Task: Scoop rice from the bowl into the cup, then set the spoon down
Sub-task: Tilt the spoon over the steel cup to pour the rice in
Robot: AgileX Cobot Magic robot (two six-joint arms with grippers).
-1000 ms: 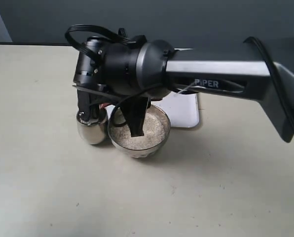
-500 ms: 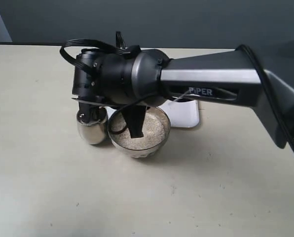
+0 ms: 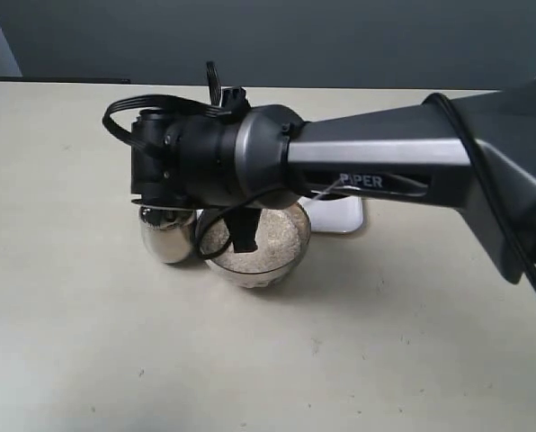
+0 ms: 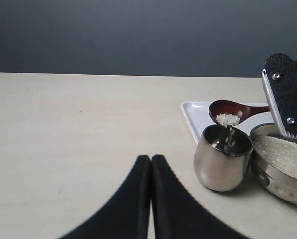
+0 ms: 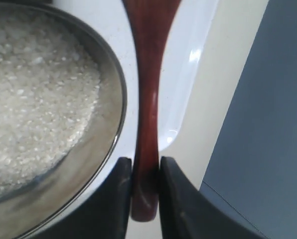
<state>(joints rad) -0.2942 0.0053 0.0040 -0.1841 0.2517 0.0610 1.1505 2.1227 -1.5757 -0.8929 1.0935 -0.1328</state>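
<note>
Fingers [image 5: 117, 196] of the right gripper [image 5: 145, 172] remain clamped on the spoon [image 5: 147, 89] handle, and the wrist has turned and shifted left over the last second, holding the loaded head above the cup [image 4: 222, 162], where rice [image 4: 227, 119] now trickles in beside the bowl [image 4: 278, 181]: transfer under way.

The exterior camera is looking down at a slant, fairly near. My left wrist camera is sitting low, facing level across the table [image 4: 64, 124] toward the cup [image 4: 222, 158] and bowl [image 4: 280, 172] at lower right. My right wrist camera is hanging close over that bowl, which all three are sharing.
</note>
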